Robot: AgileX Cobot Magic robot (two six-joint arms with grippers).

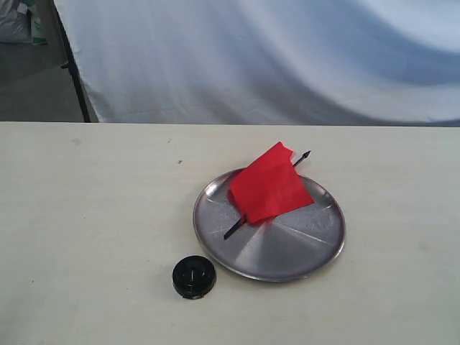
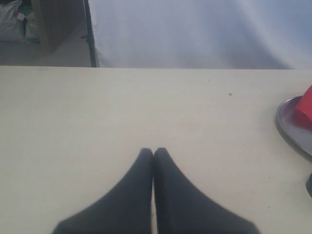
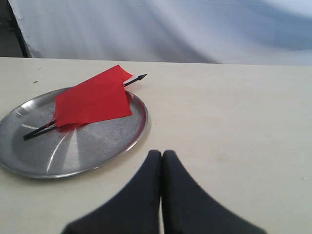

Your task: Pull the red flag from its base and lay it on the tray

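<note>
The red flag (image 1: 269, 186) lies flat on the round steel tray (image 1: 287, 251), its black stick crossing the tray with the pointed tip past the far rim. The black round base (image 1: 194, 277) stands alone on the table just off the tray's near-left rim. Neither gripper shows in the exterior view. My left gripper (image 2: 153, 152) is shut and holds nothing, over bare table left of the tray (image 2: 287, 127). My right gripper (image 3: 162, 154) is shut and empty too, near the tray (image 3: 73, 151) with the flag (image 3: 95, 100) on it.
A pale cloth backdrop (image 1: 273, 57) hangs behind the table's far edge. A dark stand leg (image 1: 75, 72) rises at the back left. The cream tabletop (image 1: 86, 215) stretches wide on both sides of the tray.
</note>
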